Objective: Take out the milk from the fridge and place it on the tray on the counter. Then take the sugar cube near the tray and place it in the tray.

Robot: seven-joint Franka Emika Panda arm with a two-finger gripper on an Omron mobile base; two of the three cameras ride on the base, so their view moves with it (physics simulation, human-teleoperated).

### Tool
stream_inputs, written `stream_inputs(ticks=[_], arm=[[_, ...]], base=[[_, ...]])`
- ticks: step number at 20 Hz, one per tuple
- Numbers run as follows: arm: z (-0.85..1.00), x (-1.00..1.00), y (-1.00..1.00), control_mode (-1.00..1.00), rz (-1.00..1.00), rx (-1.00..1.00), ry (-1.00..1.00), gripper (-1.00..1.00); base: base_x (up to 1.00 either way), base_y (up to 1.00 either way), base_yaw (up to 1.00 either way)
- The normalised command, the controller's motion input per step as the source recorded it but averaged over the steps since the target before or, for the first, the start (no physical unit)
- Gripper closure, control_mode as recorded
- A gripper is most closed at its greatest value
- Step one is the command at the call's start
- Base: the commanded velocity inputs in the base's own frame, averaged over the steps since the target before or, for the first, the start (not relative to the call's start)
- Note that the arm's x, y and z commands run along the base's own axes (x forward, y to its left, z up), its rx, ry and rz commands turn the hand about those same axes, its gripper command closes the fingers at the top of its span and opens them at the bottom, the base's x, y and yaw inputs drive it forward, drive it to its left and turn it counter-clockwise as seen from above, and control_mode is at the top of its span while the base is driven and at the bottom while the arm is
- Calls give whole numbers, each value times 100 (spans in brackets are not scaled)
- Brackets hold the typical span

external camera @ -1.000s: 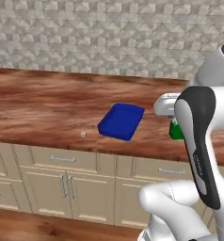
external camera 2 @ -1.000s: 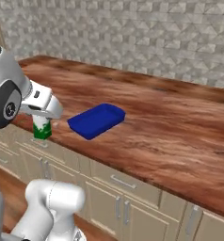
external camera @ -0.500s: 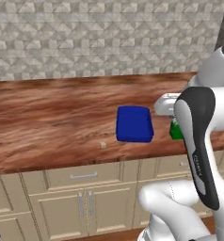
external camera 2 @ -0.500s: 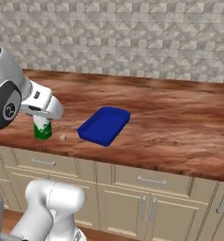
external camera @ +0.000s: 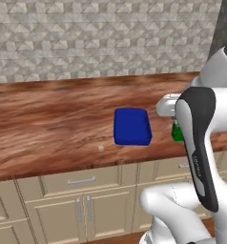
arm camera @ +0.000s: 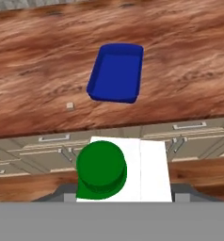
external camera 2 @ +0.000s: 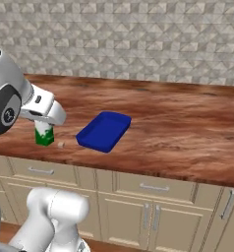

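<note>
- You've got the milk (external camera 2: 43,135) in the gripper (external camera 2: 43,129), jaws clamped on it, held out past the counter (external camera 2: 178,128) edge, well short of the tray (external camera 2: 103,131).
- Carry it fwd over the tray's middle, keep it upright, lower gently, then let go.
- Sugar cube (arm camera: 70,106) sits on the counter just beside the tray; don't clip it w/ the carton.

Milk (external camera: 177,133) at right of left base view mostly hidden behind the arm, finger tips (arm camera: 180,192) covered by carton in hand view

1 tray (external camera: 132,126), 1 milk (arm camera: 101,170), 1 sugar cube (arm camera: 70,106)
</note>
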Motion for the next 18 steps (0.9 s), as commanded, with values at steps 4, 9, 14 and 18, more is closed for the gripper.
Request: stream_inputs(ticks=[4,9,14,18], arm=[[0,0,0,100,0,0,0,100],[0,0,0,100,0,0,0,100],[0,0,0,100,0,0,0,100],[0,0,0,100,0,0,0,100]], base=[[86,0,0],[94,0,0],[37,-7,0],[11,0,0]])
